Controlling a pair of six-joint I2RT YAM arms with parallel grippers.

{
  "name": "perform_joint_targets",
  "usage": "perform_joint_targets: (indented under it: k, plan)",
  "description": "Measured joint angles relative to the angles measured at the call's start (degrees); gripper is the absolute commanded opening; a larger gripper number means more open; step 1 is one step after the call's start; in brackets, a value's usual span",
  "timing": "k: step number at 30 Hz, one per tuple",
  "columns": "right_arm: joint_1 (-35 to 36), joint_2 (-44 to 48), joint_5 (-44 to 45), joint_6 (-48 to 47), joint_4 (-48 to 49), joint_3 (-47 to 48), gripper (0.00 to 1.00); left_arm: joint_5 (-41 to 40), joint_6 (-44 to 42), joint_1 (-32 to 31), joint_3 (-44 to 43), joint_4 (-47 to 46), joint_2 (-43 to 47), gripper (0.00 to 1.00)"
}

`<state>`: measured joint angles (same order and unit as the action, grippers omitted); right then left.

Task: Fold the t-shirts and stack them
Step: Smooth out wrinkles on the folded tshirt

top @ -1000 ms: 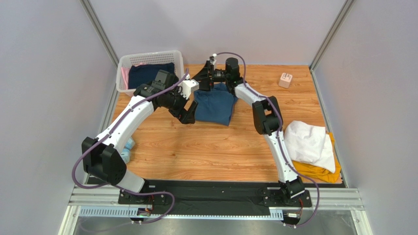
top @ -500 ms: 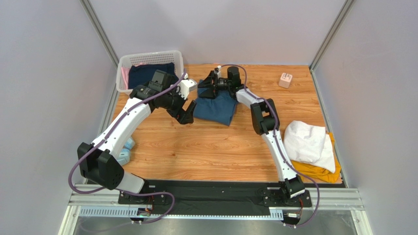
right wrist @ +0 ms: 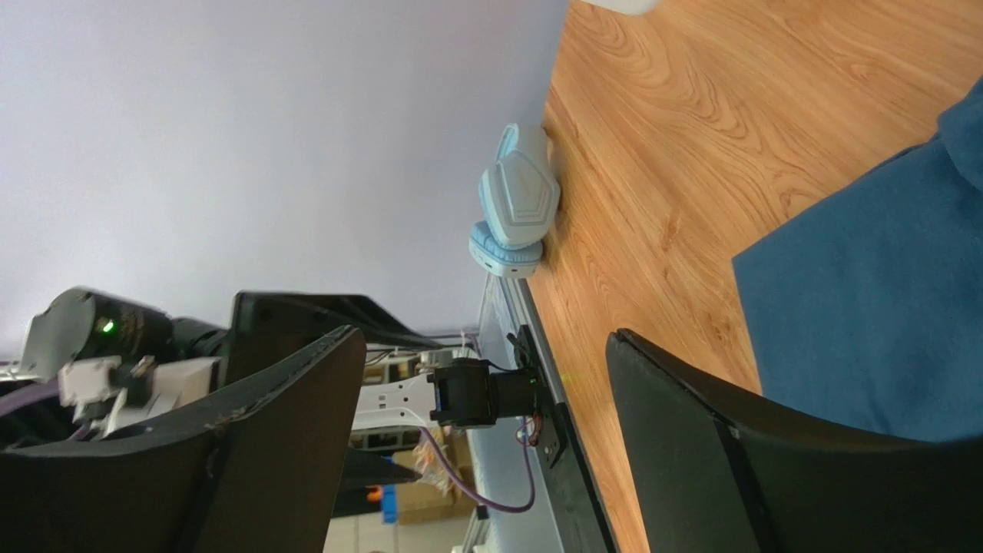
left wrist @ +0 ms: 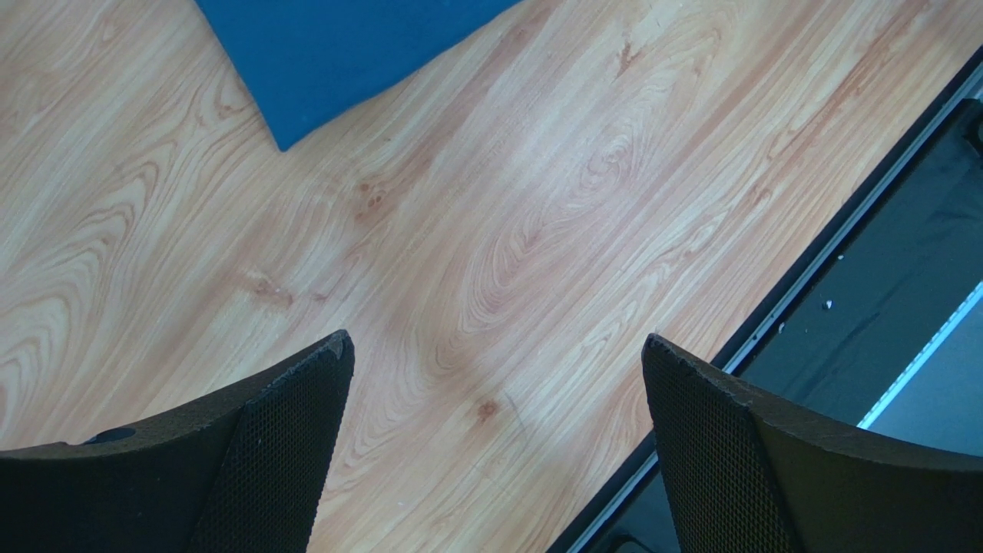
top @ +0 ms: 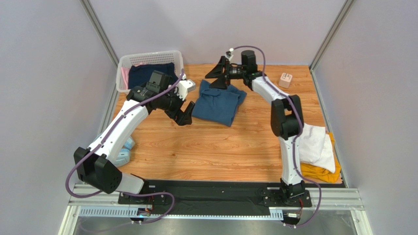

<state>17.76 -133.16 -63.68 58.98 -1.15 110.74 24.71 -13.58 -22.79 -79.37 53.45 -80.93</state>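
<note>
A teal-blue t-shirt [top: 218, 104] lies folded on the wooden table, its back edge bunched. My right gripper [top: 219, 77] hovers open well above that back edge, with nothing between its fingers; in the right wrist view [right wrist: 485, 403] the blue cloth [right wrist: 877, 311] lies beside one finger. My left gripper [top: 182, 117] stands open at the shirt's left side, off the cloth; its wrist view [left wrist: 496, 380] shows bare wood between the fingers and one shirt corner [left wrist: 335, 46] far off. A folded white t-shirt [top: 314, 144] rests on a mustard-yellow one [top: 319, 172] at the right edge.
A white lattice basket [top: 147, 59] holding dark and pink cloth stands at the back left. Small pale-blue rounded items [top: 125, 152] [right wrist: 516, 202] lie by the left edge. A small pale cube [top: 285, 80] sits at the back right. The black rail [left wrist: 877, 300] runs along the near edge.
My right gripper has lifted off the teal shirt, swung back and to the right, and opened wider. The shirt's back edge still lies bunched. My left gripper drew slightly left.
</note>
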Motion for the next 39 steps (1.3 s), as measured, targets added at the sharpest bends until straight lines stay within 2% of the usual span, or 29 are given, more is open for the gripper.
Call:
perform_joint_targets:
  k: [3, 6, 9, 13, 19, 23, 27, 33, 39]
  plan:
    - [-2.8, 7.0, 0.1, -3.7, 0.1, -7.2, 0.85, -0.4, 0.0, 0.0, 0.5, 0.5, 1.5, 1.00]
    - [-4.9, 7.9, 0.2, -5.6, 0.5, -11.1, 0.84, -0.9, -0.3, 0.0, 0.9, 1.7, 2.8, 1.00]
    - [-7.5, 3.7, 1.2, -7.1, -0.6, -16.3, 0.84, -1.4, -0.5, 0.0, 0.9, 2.6, 3.6, 1.00]
    - [-7.8, -3.9, 0.1, -7.6, -1.4, -17.7, 0.83, -2.0, -0.8, 0.0, 0.9, 3.6, 4.7, 1.00]
    - [-7.6, -3.0, 1.1, -9.0, -3.2, -17.6, 0.83, -2.4, -0.9, 0.0, 0.9, 5.0, 5.8, 1.00]
    - [-6.9, 2.2, 5.0, -13.0, -10.1, -20.2, 0.85, -2.7, -1.1, 0.0, 0.9, 5.6, 5.8, 1.00]
    - [-4.8, 13.0, 8.7, -17.3, -16.7, -24.4, 0.86, -2.8, -1.1, 0.0, 1.0, 5.6, 5.8, 1.00]
    - [0.5, 26.7, 10.1, -20.0, -16.5, -31.8, 0.86, -2.8, -1.1, 0.0, 2.4, 5.6, 6.2, 1.00]
    - [2.8, 22.8, 10.5, -20.0, -14.7, -39.8, 0.85, -3.3, -1.1, 0.0, 3.2, 5.6, 6.3, 1.00]
